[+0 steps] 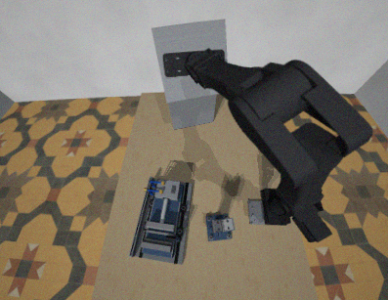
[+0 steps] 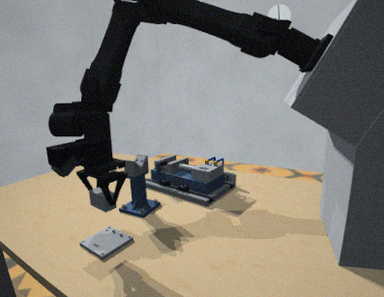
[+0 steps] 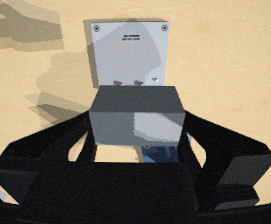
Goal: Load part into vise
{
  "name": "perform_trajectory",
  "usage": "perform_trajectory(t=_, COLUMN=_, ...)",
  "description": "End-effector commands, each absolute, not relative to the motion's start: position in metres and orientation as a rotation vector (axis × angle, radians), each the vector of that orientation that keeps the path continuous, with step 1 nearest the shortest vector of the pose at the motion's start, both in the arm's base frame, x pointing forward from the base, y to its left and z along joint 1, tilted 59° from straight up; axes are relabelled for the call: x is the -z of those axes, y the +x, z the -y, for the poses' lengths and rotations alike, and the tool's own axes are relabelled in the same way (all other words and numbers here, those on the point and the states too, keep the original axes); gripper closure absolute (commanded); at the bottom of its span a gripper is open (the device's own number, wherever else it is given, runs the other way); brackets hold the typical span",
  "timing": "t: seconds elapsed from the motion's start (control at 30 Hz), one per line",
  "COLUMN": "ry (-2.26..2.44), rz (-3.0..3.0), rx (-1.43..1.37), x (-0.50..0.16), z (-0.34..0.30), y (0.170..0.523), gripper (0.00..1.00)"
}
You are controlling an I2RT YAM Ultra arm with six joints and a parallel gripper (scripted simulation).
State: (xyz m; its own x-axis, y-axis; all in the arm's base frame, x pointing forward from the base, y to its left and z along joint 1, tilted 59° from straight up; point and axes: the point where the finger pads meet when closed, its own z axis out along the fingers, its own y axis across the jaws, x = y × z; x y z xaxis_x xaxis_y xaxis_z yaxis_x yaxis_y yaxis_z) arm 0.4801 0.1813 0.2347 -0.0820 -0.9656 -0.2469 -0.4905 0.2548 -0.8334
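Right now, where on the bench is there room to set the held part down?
Free: the stretch between the infeed plate and the grey column. Crowded: around the V-block and vise, and over the infeed plate, where the gripper holds the part.

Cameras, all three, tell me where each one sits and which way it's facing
Top: overhead, looking down on the table, vise, V-block; the arm shows.
Exterior: beside the table, facing across it; the whole arm reaches down from its mount.
Wrist: on the arm's end, looking down past the gripper to the infeed plate.
Exterior and wrist show the gripped part.
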Motion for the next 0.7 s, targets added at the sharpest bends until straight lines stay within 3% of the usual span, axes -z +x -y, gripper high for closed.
perform_trajectory(t=0.0, ry=-1.375, rz=-1.711, rx=0.712, x=-0.236, z=-0.185, y=0.457, gripper=1.00)
perform_trajectory(t=0.67, ry=-1.375, rz=-1.711, rx=0.713, x=-0.271, z=-0.180, y=0.394, gripper=1.00)
